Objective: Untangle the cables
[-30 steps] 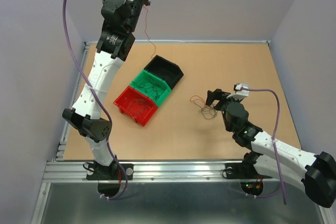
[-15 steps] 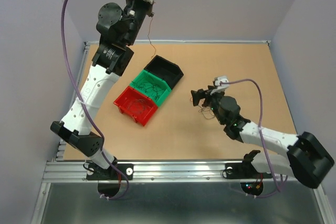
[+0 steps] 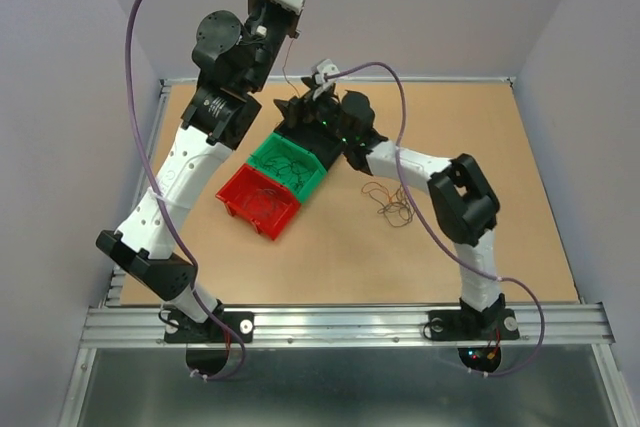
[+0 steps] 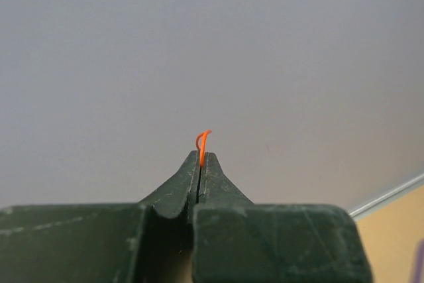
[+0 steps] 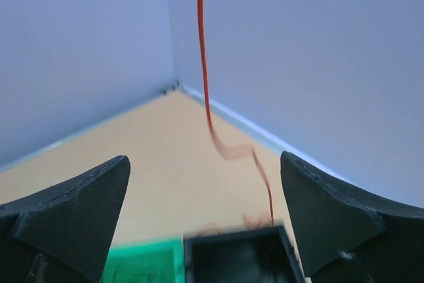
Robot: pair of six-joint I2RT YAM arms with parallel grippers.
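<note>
A loose clump of thin reddish-brown cables (image 3: 390,205) lies on the table right of the bins. My left gripper (image 3: 289,31) is raised high at the back wall, shut on one orange-red cable (image 4: 203,139) whose tip pokes out above the closed tips (image 4: 201,154). That cable (image 5: 205,91) hangs down in a wavy line to the far rim of the black bin (image 5: 238,256). My right gripper (image 3: 296,110) hovers over the black bin, open, with the hanging cable in line with the gap between its fingers (image 5: 204,164) but farther off, untouched.
Red bin (image 3: 258,200), green bin (image 3: 288,167) and black bin (image 3: 325,137) stand in a diagonal row left of centre; red and green hold thin wires. The right arm stretches across the table's middle. Grey walls close in the back and sides.
The right arm swung from the clump at the table's right over to the black bin, and its jaws opened a little wider. The left gripper stayed high, holding the wire.
</note>
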